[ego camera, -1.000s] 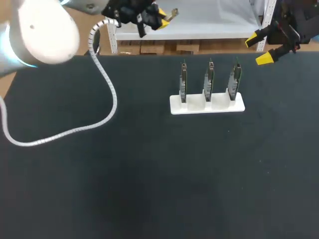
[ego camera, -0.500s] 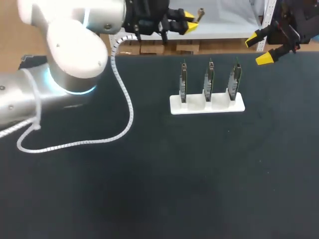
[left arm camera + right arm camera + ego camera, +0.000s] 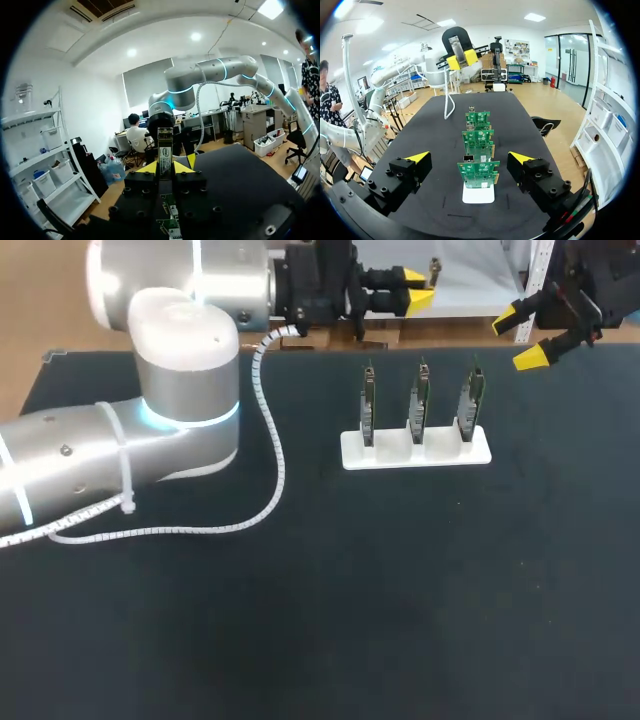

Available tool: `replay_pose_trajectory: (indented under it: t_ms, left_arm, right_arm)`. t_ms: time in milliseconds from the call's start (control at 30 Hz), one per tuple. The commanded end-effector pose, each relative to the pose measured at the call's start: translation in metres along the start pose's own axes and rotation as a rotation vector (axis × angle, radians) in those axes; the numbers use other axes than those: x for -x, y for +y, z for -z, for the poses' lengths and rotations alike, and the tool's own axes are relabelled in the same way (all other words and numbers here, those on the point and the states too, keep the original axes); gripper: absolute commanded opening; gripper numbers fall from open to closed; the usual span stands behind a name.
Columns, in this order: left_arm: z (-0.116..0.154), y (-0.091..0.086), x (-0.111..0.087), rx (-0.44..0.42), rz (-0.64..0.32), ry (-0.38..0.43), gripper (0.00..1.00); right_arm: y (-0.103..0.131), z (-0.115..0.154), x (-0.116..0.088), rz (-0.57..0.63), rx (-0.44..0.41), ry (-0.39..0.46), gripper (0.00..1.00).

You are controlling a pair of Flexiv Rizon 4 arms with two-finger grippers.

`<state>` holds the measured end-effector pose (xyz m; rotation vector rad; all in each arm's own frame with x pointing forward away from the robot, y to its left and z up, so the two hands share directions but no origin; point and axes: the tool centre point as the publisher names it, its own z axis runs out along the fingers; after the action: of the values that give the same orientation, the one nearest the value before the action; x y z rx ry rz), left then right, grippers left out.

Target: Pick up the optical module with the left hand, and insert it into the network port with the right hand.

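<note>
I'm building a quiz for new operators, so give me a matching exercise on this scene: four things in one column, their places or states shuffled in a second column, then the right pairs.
Things
1. module
2. right gripper
3. boards
4. cable

Places or states
a. open, holding nothing
b. upright in the white base
c. trailing over the table
d. gripped by the left gripper

Pairs: 1-d, 2-a, 3-b, 4-c.

Head camera looks down; boards, upper middle, also face the closer right wrist camera; left wrist's looks level.
</note>
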<state>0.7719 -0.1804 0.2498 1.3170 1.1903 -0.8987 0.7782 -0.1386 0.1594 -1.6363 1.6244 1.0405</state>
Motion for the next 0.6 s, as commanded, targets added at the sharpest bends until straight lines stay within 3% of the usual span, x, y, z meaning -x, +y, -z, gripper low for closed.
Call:
replay_pose_trajectory:
  t_ms: [33,300,600]
  left_arm:
    - [-0.017,0.008,-0.007,-0.025,0.013,-0.018,0.00]
    - [-0.036,0.008,-0.012,-0.075,0.037,0.007,0.00]
    - [-0.053,0.005,-0.017,-0.115,0.086,-0.036,0.00]
  right_arm:
    - [0.003,-0.001,0.000,0.002,-0.007,0.001,1.00]
    - [0.003,-0.001,0.000,0.002,-0.007,0.001,1.00]
    - [0.003,-0.001,0.000,0.002,-0.007,0.001,1.00]
